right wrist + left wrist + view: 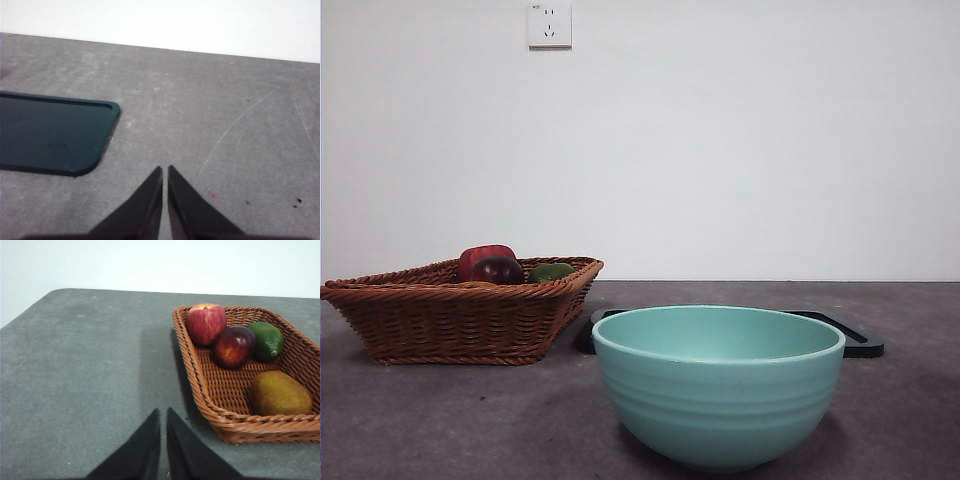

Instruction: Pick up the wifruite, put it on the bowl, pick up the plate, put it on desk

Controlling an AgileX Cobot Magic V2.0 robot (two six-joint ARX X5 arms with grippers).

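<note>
While both arms wait above the desk (75, 370) with nothing picked up, the wifruite (279, 393) lies in the near end of the wicker basket (227, 415), close to the rim and well apart from the left gripper (163, 412), whose jaws are pressed together and hold nothing. The right gripper (165, 170) is likewise closed and empty, hovering over bare desk beside the dark plate (50, 135).

Several things could go wrong. A dark red fruit (234, 346), a red apple (206, 322) and a green fruit (266, 340) crowd the far end of the basket, so a loose aim may take the wrong one. The wifruite is rounded and dull-skinned, so I judge it may roll out of a narrow pinch. It sits tight to the basket's rim, so a jaw may catch the weave and drag the light basket.

In the front view the bowl (718, 395) stands near, with the plate (855, 340) behind it and the basket just to one side, almost touching the plate's edge. The plate is flat and thin, so gripping its lip looks awkward, and lifting it could knock the bowl. Open desk spreads wide beyond the plate's rounded corner and beside the basket
</note>
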